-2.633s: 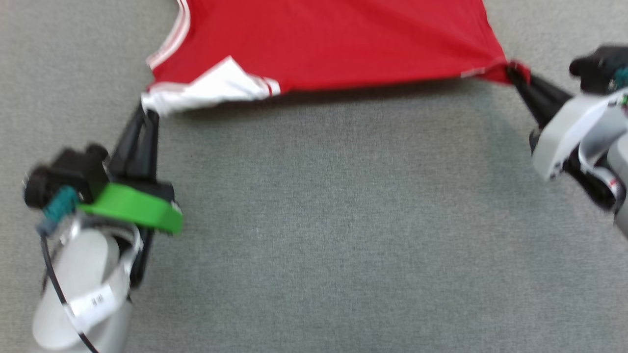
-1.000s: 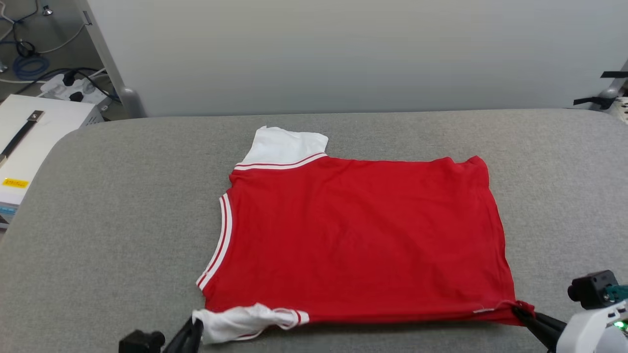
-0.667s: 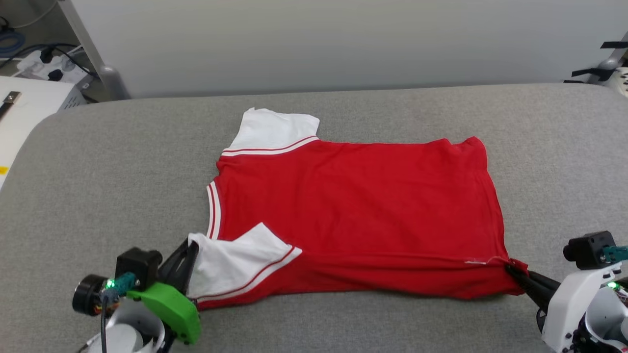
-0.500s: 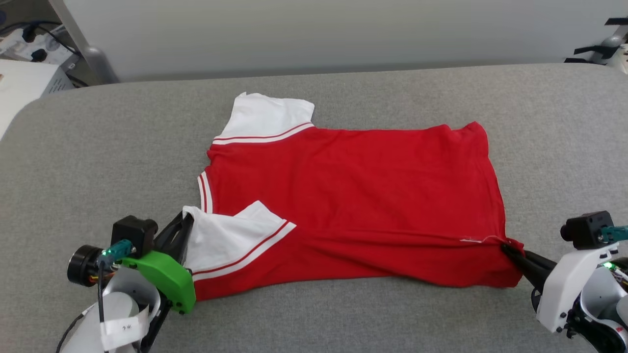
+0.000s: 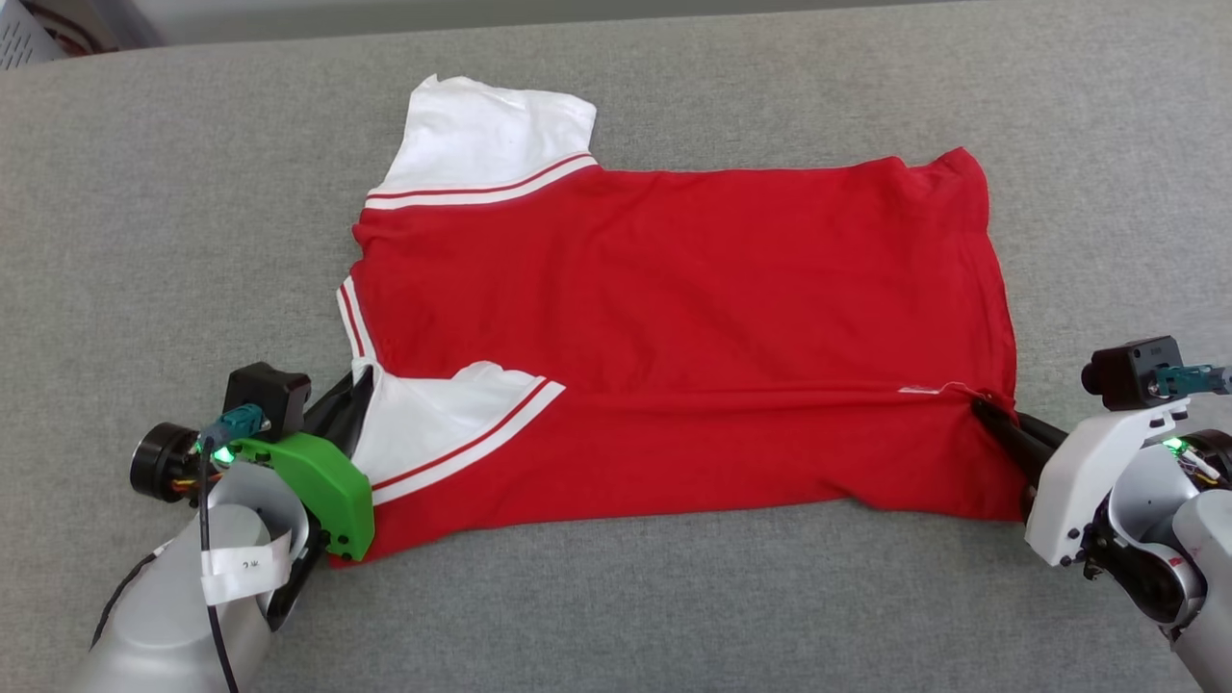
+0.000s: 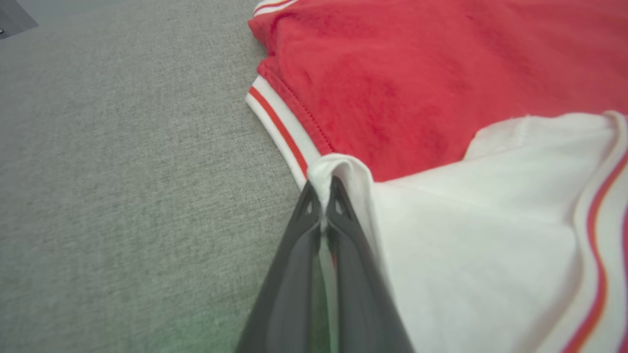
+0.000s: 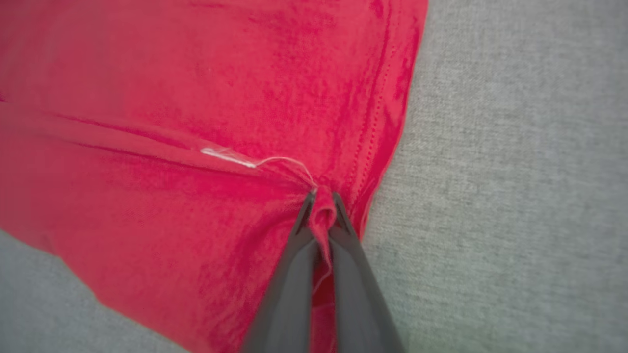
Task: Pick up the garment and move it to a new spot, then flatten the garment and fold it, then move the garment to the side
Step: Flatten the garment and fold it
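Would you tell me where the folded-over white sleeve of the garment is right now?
In the head view the white sleeve lies at the garment's near-left corner, folded onto the red body, its tip pinched in the left gripper's shut jaws.

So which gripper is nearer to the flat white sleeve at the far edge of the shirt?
Left. The left gripper grips the near sleeve, below the far sleeve in the head view; the right gripper pinches the garment at its hem end, far across from it.

Our left end effector (image 5: 364, 380) bears a green plastic guard (image 5: 322, 481), a thin black cable (image 5: 204, 510) beside it; our right end effector (image 5: 978, 406), a white plastic housing (image 5: 1078, 472).
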